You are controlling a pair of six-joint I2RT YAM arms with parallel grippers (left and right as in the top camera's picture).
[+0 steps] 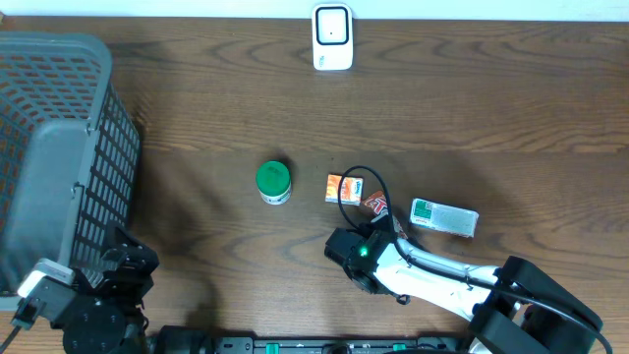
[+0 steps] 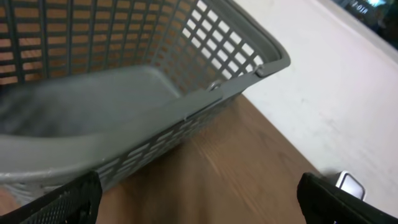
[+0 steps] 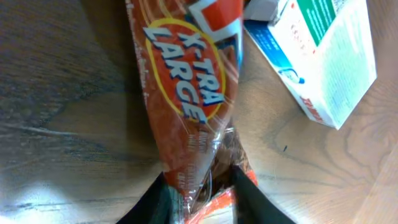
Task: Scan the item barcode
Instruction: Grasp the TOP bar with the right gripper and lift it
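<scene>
Snack packet (image 3: pixel 186 93), near end pinched in right gripper (image 3: pixel 200 190)

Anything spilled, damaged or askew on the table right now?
Nothing spilled or broken. The green-lidded jar stands upright. Only the snack packet sits askew beside the white box, its crinkled end pinched in the jaws of the right gripper.

"Where is the item?"

"I see the snack packet (image 3: pixel 186 93) on the wood, just off table centre at about four o'clock. It has a glossy orange-red wrapper, with 'X-TRA LARGE' in a yellow oval facing up."

"And the scanner?"

"I have the scanner (image 1: pixel 332 37) at twelve o'clock by the far edge. It's white, standing upright, well apart from the packet."
</scene>
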